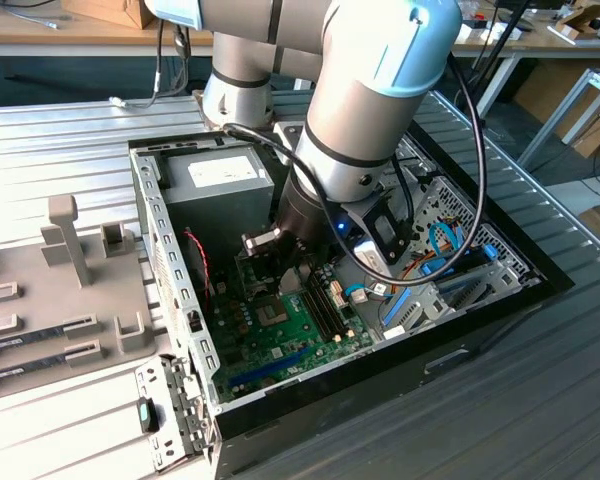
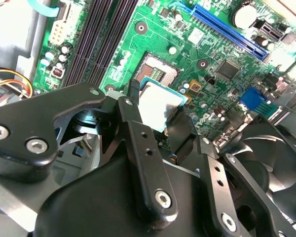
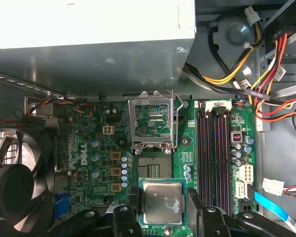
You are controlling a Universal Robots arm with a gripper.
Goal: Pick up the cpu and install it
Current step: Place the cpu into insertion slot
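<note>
Black two-finger gripper (image 3: 163, 196) clamped on the flat square silver-topped, green-rimmed cpu (image 3: 161, 210), gripping opposite edges. Bare open socket (image 3: 149, 168) lies just beyond the cpu, toward the raised metal load plate (image 3: 152, 118) and big grey box (image 3: 89, 29). Cpu probably hovering above green motherboard (image 3: 96, 143); height hard to judge.
</note>
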